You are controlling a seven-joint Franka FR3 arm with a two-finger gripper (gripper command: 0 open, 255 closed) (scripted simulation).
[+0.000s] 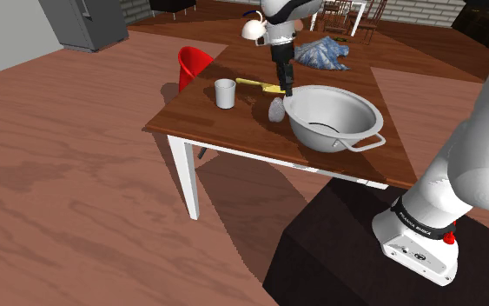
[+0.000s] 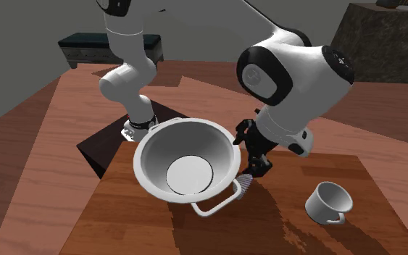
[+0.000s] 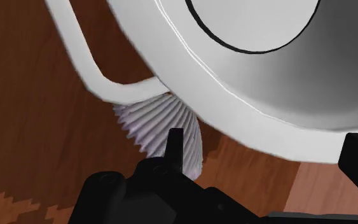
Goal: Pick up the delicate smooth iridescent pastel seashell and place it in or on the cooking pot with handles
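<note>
Seashell (image 3: pixel 161 121): pale ribbed fan, upright on the bench (image 1: pixel 208 122), wedged against the cooking pot (image 1: pixel 320 137) under its loop handle (image 3: pixel 130 92).
Gripper (image 1: pixel 286 90): lowered beside the pot, fingers (image 3: pixel 174 143) spread and clasping nothing, apparently lining up a grasp. The pot wall crowds access.

By edge of wooden bench (image 2: pixel 137 232): white two-handled pot (image 2: pixel 151 145), pale disc at bottom. Just beside rim on second exterior view's right, next to near handle: pale ribbed seashell (image 2: pixel 244 184). Directly over shell: black hand (image 2: pixel 256 172) on white arm (image 2: pixel 296 69). Farther right, well apart: white mug (image 2: pixel 327 201). Beyond pot: dark stand (image 2: pixel 97 148).
</note>
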